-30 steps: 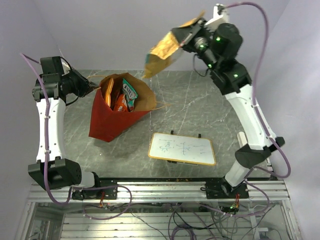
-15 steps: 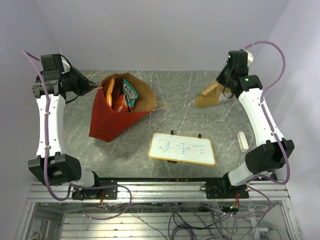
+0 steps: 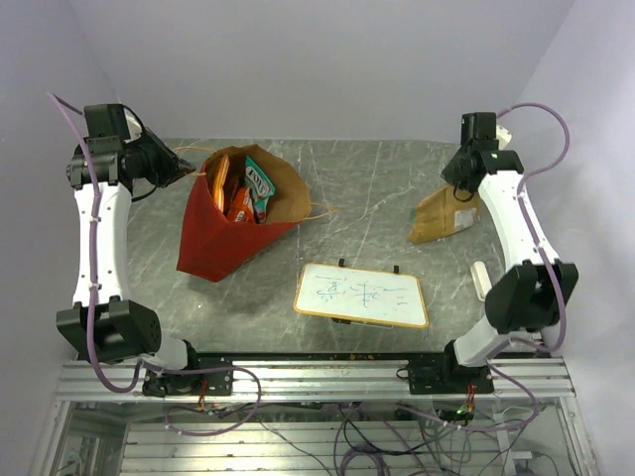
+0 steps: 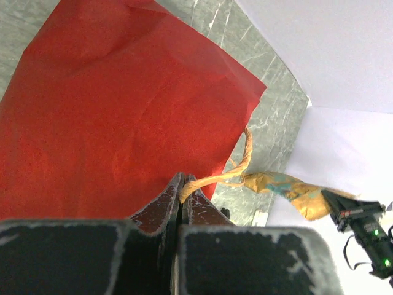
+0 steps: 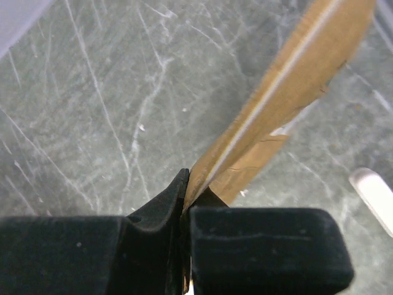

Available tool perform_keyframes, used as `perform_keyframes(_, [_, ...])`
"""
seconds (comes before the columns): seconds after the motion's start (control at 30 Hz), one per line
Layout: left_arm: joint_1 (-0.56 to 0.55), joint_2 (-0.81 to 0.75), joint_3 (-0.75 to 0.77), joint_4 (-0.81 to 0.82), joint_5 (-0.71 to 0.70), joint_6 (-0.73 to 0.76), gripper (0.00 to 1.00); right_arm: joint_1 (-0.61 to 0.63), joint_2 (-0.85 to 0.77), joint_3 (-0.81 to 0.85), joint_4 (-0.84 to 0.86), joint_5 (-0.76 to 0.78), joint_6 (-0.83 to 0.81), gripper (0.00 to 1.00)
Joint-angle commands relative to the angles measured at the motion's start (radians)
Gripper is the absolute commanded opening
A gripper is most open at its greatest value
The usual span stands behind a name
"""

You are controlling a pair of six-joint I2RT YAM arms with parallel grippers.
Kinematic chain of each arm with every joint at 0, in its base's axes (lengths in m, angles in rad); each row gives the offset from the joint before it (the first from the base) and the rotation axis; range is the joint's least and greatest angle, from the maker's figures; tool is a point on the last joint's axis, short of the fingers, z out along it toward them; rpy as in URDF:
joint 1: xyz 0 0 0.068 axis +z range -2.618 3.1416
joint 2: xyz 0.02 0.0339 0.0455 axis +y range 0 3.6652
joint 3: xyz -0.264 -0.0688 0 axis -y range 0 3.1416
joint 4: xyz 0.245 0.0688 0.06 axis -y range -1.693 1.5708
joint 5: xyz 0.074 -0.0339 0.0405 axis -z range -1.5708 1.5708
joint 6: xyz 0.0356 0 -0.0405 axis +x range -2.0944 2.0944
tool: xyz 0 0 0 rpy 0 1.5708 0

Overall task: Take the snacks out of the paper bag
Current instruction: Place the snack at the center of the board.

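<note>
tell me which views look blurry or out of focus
Top view: evenly lit and sharp, only a soft shadow beside the red paper bag. Left wrist view: the near fingers are soft, the bag crisp. Right wrist view: the chip bag blurs, the table does too.

chip bag swung right, lowered to table

the paper bag is matte red, string handle twisted fibre, chip bag crinkly foil, table smooth and marbled

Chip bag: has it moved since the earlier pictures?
Yes. The chip bag came down and rightward, now beyond the far right corner of the whiteboard.
</note>
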Motion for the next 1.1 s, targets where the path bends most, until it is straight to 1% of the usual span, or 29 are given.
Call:
perform_keyframes(0.0, [-0.006,-0.001,0.04,0.015,-0.012,0.033,0.07,-0.001,0.162,0.106,0.025,-0.085,0.062,0.0])
perform_keyframes(0.1, [-0.007,0.01,0.077,-0.01,-0.023,0.053,0.07,0.0,0.288,0.19,0.105,-0.193,0.088,0.0])
perform_keyframes(0.13, [-0.006,0.018,0.093,-0.024,-0.028,0.062,0.07,-0.001,0.35,0.221,0.136,-0.233,0.101,0.02])
perform_keyframes(0.17, [-0.006,0.024,0.106,-0.034,-0.03,0.07,0.07,0.001,0.379,0.254,0.161,-0.264,0.113,0.04])
perform_keyframes(0.23, [-0.007,0.026,0.115,-0.047,-0.037,0.081,0.07,0.004,0.498,0.318,0.221,-0.317,0.125,0.11])
perform_keyframes(0.3, [-0.007,0.022,0.113,-0.052,-0.045,0.087,0.07,0.003,0.585,0.387,0.265,-0.36,0.124,0.17])
perform_keyframes(0.37, [-0.007,0.018,0.113,-0.053,-0.047,0.091,0.07,0.002,0.657,0.464,0.275,-0.425,0.115,0.23])
perform_keyframes(0.43, [-0.007,0.017,0.113,-0.054,-0.047,0.096,0.07,0.003,0.698,0.535,0.268,-0.512,0.096,0.37])
perform_keyframes(0.5, [-0.007,0.009,0.104,-0.051,-0.042,0.094,0.07,-0.001,0.706,0.546,0.255,-0.584,0.067,0.5])
perform_keyframes(0.57, [-0.007,-0.002,0.09,-0.041,-0.033,0.09,0.07,-0.009,0.681,0.528,0.223,-0.624,0.024,0.66])
perform_keyframes(0.63, [-0.007,-0.011,0.084,-0.037,-0.024,0.087,0.07,-0.011,0.628,0.49,0.198,-0.611,-0.04,0.78])
perform_keyframes(0.73, [-0.007,-0.022,0.07,-0.031,-0.007,0.075,0.07,-0.011,0.526,0.395,0.193,-0.581,-0.095,0.92])
perform_keyframes(0.83, [-0.007,-0.035,0.048,-0.022,0.019,0.046,0.07,-0.026,0.414,0.267,0.226,-0.636,-0.079,0.97])
perform_keyframes(0.9, [-0.007,-0.045,0.029,-0.023,0.032,0.024,0.07,-0.054,0.313,0.125,0.313,-0.74,0.012,1.0])
perform_keyframes(0.97, [-0.007,-0.055,0.013,-0.027,0.049,0.008,0.07,-0.062,0.232,0.003,0.39,-0.811,0.074,1.0])
perform_keyframes(1.0, [-0.007,-0.058,0.009,-0.034,0.052,0.003,0.07,-0.053,0.193,-0.038,0.416,-0.816,0.082,1.0])
perform_keyframes(1.07, [-0.007,-0.065,0.002,-0.044,0.059,-0.001,0.07,-0.011,0.144,-0.06,0.416,-0.795,0.069,1.0])
